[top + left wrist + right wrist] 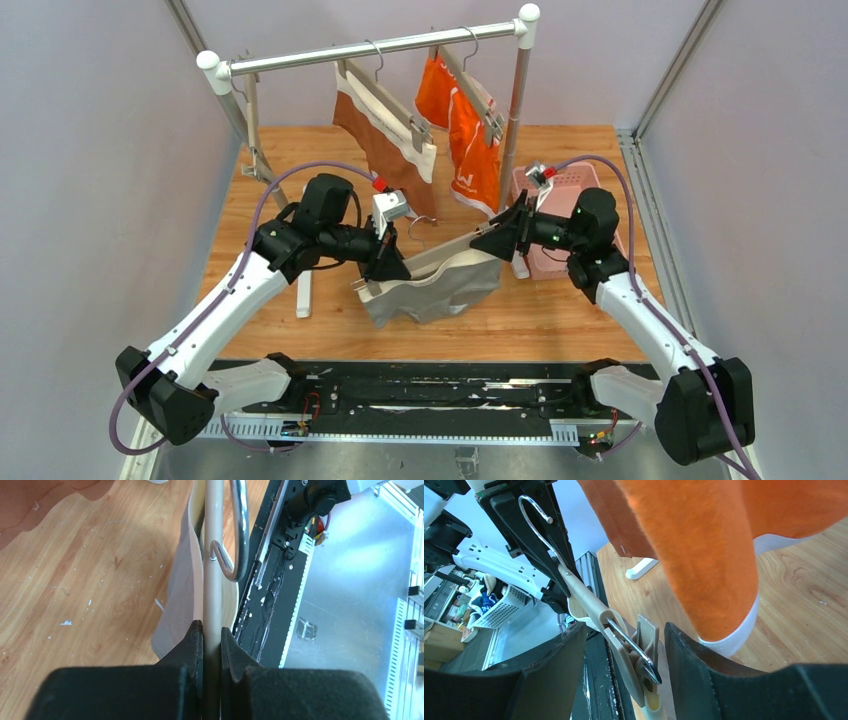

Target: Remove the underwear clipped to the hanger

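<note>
left wrist: underwear point(178, 592) just beyond hand point(212, 628)

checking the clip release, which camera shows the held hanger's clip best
Right wrist view: the clip sits large between the spread fingers of the right claw. The top view hides it behind that claw. The left wrist view shows only the hanger bar and hook, pinched by the left claw.
</note>
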Controlling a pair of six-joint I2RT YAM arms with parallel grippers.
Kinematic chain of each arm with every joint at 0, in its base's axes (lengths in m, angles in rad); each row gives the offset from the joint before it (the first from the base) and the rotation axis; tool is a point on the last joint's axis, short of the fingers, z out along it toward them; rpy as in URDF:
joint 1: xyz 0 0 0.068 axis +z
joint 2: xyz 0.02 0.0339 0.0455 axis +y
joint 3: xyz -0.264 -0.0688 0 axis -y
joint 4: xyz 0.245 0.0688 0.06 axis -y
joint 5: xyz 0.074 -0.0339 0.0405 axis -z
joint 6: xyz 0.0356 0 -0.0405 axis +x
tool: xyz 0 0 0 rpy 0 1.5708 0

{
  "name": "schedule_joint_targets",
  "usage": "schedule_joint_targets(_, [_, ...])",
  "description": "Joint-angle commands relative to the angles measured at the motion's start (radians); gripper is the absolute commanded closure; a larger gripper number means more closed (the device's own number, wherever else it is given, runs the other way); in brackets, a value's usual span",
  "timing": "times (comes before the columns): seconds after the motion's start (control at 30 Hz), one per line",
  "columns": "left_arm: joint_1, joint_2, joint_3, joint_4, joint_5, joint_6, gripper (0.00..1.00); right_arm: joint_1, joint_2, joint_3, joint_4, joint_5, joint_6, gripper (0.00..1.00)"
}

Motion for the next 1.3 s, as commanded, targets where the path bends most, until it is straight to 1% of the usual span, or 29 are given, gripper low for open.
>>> schedule_joint_targets(0.0, [-0.006, -0.009, -0.001, 0.065, 0.037, -0.017, 1.00, 0.017, -0.023, 0.030, 0.010, 0.037, -0.021, 0.38])
schedule_joint_targets(0.27, [-0.006, -0.015, -0.016, 0.065, 0.046, -0.022, 1.00, 0.017, -0.017, 0.057, 0.023, 0.037, -0.007, 0.38])
schedule_joint_targets(0.33, [-0.006, -0.018, -0.019, 0.065, 0.044, -0.025, 1.00, 0.018, -0.017, 0.059, 0.023, 0.038, -0.006, 0.40])
schedule_joint_targets(0.37, [-0.006, -0.020, -0.021, 0.065, 0.043, -0.025, 1.00, 0.017, -0.017, 0.059, 0.023, 0.037, -0.006, 0.45])
schedule_joint_targets(0.4, [-0.006, -0.021, -0.022, 0.065, 0.043, -0.027, 1.00, 0.017, -0.018, 0.059, 0.022, 0.032, -0.005, 0.51])
schedule_joint_targets(0.5, [-0.006, -0.020, -0.021, 0.065, 0.040, -0.029, 1.00, 0.018, -0.015, 0.065, 0.009, 0.023, -0.009, 0.83])
schedule_joint_targets(0.57, [-0.006, -0.018, -0.018, 0.069, 0.036, -0.032, 1.00, 0.018, -0.015, 0.064, 0.001, 0.018, -0.014, 0.97])
schedule_joint_targets(0.6, [-0.006, -0.018, -0.017, 0.073, 0.036, -0.034, 1.00, 0.018, -0.015, 0.062, -0.006, 0.016, -0.019, 0.99])
schedule_joint_targets(0.73, [-0.006, -0.018, -0.010, 0.083, 0.041, -0.040, 1.00, 0.020, -0.027, 0.059, -0.032, 0.025, -0.046, 1.00])
schedule_joint_targets(0.77, [-0.006, -0.018, -0.008, 0.083, 0.042, -0.039, 1.00, 0.020, -0.030, 0.062, -0.037, 0.028, -0.048, 0.96])
schedule_joint_targets(0.83, [-0.006, -0.019, -0.002, 0.084, 0.048, -0.038, 1.00, 0.020, -0.037, 0.069, -0.055, 0.048, -0.059, 0.70])
schedule_joint_targets(0.87, [-0.006, -0.020, 0.000, 0.084, 0.049, -0.039, 1.00, 0.020, -0.042, 0.070, -0.061, 0.057, -0.066, 0.60])
schedule_joint_targets(0.9, [-0.006, -0.024, 0.001, 0.083, 0.051, -0.038, 1.00, 0.019, -0.048, 0.070, -0.067, 0.069, -0.072, 0.53])
schedule_joint_targets(0.97, [-0.006, -0.033, 0.007, 0.084, 0.054, -0.038, 1.00, 0.021, -0.064, 0.067, -0.077, 0.095, -0.082, 0.46])
schedule_joint_targets(1.0, [-0.006, -0.042, 0.008, 0.084, 0.055, -0.039, 1.00, 0.020, -0.075, 0.063, -0.078, 0.108, -0.085, 0.43])
schedule_joint_targets(1.1, [-0.006, -0.066, 0.009, 0.083, 0.058, -0.041, 1.00, 0.020, -0.109, 0.041, -0.076, 0.136, -0.088, 0.30])
schedule_joint_targets(1.27, [-0.006, -0.108, -0.001, 0.118, 0.062, -0.059, 1.00, 0.027, -0.173, -0.008, -0.059, 0.169, -0.077, 0.23])
